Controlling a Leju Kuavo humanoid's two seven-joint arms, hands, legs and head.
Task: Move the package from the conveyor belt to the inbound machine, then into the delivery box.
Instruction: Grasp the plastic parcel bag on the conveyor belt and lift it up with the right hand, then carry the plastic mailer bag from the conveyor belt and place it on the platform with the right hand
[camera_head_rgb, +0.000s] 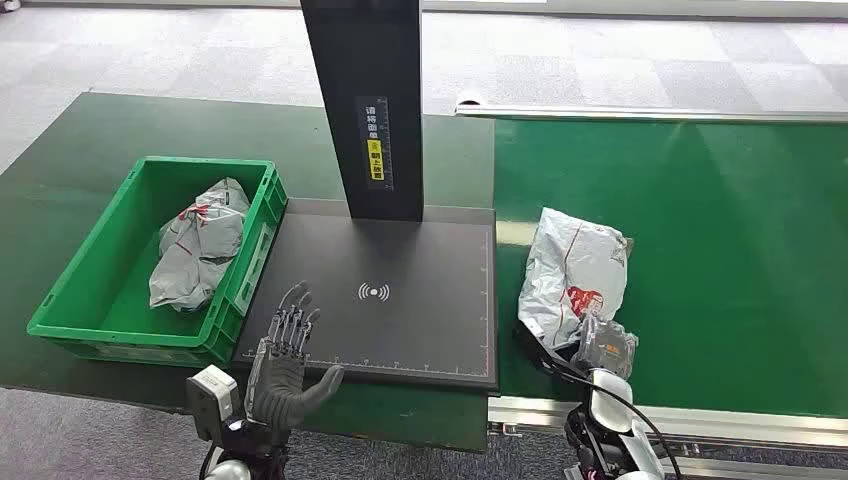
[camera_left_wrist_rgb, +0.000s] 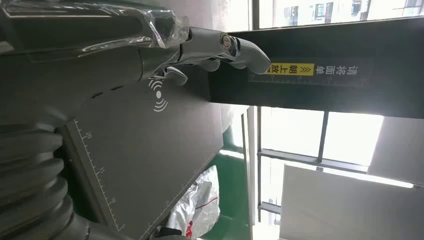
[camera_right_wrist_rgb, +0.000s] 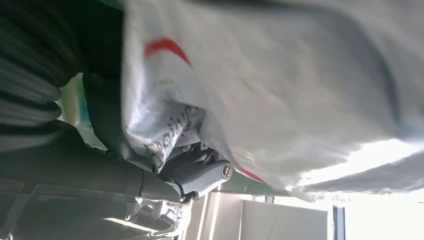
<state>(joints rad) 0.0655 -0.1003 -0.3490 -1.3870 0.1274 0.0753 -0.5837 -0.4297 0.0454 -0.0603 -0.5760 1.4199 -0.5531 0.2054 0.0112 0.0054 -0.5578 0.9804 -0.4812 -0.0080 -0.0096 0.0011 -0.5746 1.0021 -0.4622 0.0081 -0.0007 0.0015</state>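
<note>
Nearest, right hand (camera_head_rgb: 606, 350) grips the grey poly-mailer package (camera_head_rgb: 574, 275) above the conveyor belt (camera_head_rgb: 720, 250); left hand (camera_head_rgb: 283, 365) spread empty; scanner pad (camera_head_rgb: 400, 320) and green crate (camera_head_rgb: 70, 290) remain ahead.

A dark green table (camera_head_rgb: 80, 170) carries a green crate (camera_head_rgb: 70, 310) and the black inbound machine (camera_head_rgb: 400, 320); a grey package (camera_head_rgb: 572, 275) is held above the conveyor belt (camera_head_rgb: 720, 260).

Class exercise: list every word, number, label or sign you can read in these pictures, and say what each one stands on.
"请将面单" in white, on the black post of the inbound machine.
"朝上放" on the yellow label beside it; its last character is unclear.
Wireless-wave sign, on the black scan plate.
"20", ruler scale along the plate's edge; other numbers too small.
Package: red and black print, unreadable.
</note>
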